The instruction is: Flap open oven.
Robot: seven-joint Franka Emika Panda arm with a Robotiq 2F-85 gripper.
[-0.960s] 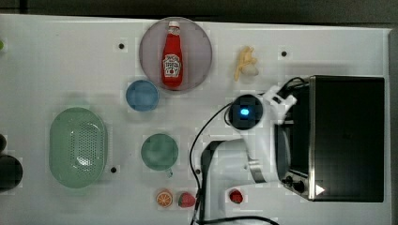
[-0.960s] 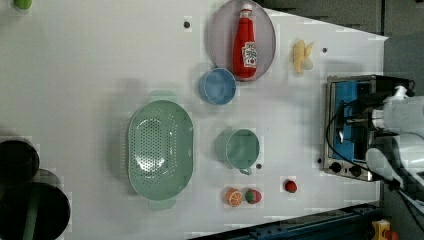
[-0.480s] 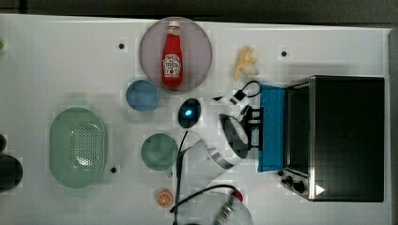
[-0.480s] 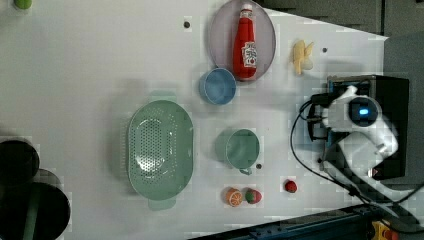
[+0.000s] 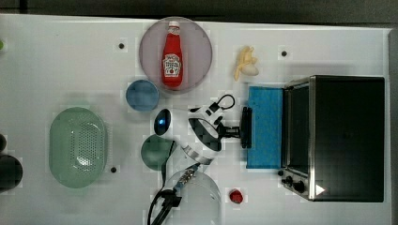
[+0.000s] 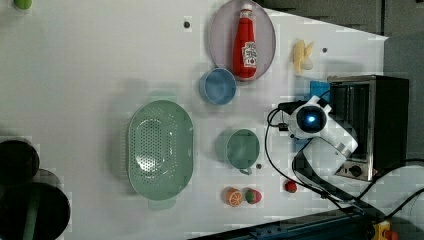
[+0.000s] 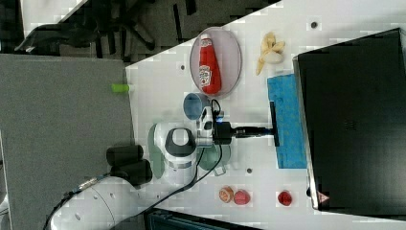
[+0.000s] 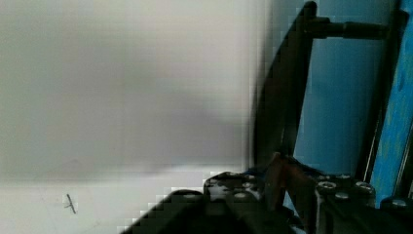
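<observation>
the oven (image 5: 345,136) is seen at the top view's right edge of the table (image 5: 70,65), with its blue glass door (image 5: 265,126) folded down flat toward the arm. the dark bar handle (image 5: 245,127) is clamped between the fingers of the gripper (image 5: 239,131), which are closed on it. a ketchup bottle (image 5: 172,56) is noted on a plate, well apart.

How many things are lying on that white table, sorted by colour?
Red: 3 (ketchup bottle, small ball, red half of the fruit pair)
Green: 3 (colander, mug, small green thing)
Blue: 1 (bowl)
Yellow: 1 (banana)
Orange: 1 (orange slice)
Pink: 1 (plate)
Black: 3 (two round containers, oven, its blue door flapped open)
Total: 13
</observation>
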